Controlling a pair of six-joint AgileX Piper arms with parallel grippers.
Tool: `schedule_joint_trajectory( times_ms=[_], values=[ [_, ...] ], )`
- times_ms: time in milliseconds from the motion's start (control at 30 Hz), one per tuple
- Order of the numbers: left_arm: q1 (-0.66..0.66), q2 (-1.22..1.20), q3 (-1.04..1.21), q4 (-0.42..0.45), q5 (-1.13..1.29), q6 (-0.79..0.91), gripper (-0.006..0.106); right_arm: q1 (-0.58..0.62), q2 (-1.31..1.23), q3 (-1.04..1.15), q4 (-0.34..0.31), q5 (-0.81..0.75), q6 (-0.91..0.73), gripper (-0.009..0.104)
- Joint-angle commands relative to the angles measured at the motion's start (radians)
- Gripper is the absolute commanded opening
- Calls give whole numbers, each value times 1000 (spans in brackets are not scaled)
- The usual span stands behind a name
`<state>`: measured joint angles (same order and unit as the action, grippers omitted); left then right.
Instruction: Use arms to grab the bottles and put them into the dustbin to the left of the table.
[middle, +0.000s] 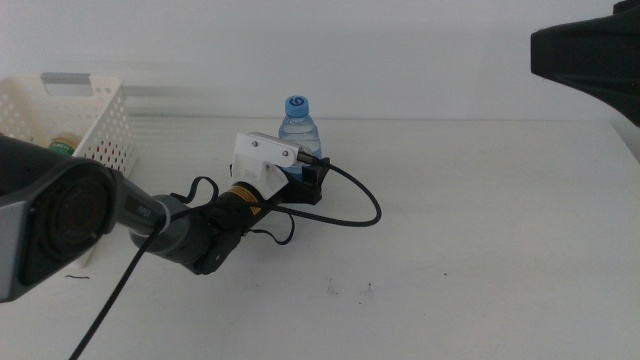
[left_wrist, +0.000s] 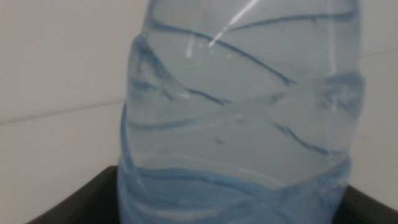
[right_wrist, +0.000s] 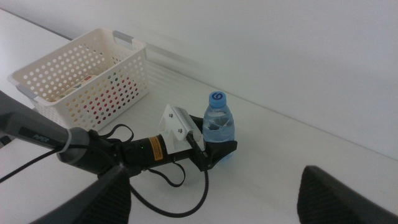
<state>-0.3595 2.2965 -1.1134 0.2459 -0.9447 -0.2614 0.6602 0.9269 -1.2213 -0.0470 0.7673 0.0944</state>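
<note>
table (middle: 480, 250): bare white top open to the right of and in front of the bottle; only small dark specks there.
bottle (middle: 298, 128): upright near the far edge, the left gripper (middle: 312, 180) around its base, blocking its near side.
left arm (middle: 150, 220): lies across the left near part, its cable looping onto the table at right.
bin (middle: 95, 120): at far left, open top, well apart from the bottle, bare table between.
right gripper (middle: 590, 50): up at the right, off the table.
</note>
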Motion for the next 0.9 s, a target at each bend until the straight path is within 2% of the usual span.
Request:
schedule_joint_trajectory(
  times_ms=[0, 67, 200, 300, 367, 400, 533, 633, 700, 733, 800, 867],
  values=[
    [0, 11, -26, -27, 2, -8, 88, 5, -4, -8, -2, -5, -6, 69],
    [0, 19, -35, -25, 3, -6, 78, 5, -4, -8, -2, -5, -6, 69],
    [0, -8, -33, -27, -3, -39, 42, 5, -4, -8, -2, -7, -6, 69],
    [0, -95, 10, -27, 64, -61, 15, 5, -4, -8, -2, -7, -6, 69],
    [0, -196, 49, -7, 165, -61, 1, 5, -4, -8, -2, -7, -6, 69],
    [0, -255, 67, 17, 238, -61, -2, 5, -4, -8, -2, -7, -6, 69],
    [0, -485, 77, 124, 622, -142, -2, 5, -4, -8, -2, -7, -6, 69],
    [0, -629, 55, 147, 851, -150, -2, 5, -4, -8, -2, -7, -6, 69],
    [20, -713, 3, 83, 1047, -126, -2, 5, -4, -8, -2, -7, -6, 69],
    [43, -744, -38, 31, 1158, -62, -2, 5, -4, -8, -2, -7, -6, 69],
    [100, -779, -129, -109, 1362, 186, -2, 5, -4, -8, -2, -7, -6, 69],
    [186, -784, -244, -304, 1561, 449, -2, 5, -4, -8, -2, -7, -6, 69]
  ],
)
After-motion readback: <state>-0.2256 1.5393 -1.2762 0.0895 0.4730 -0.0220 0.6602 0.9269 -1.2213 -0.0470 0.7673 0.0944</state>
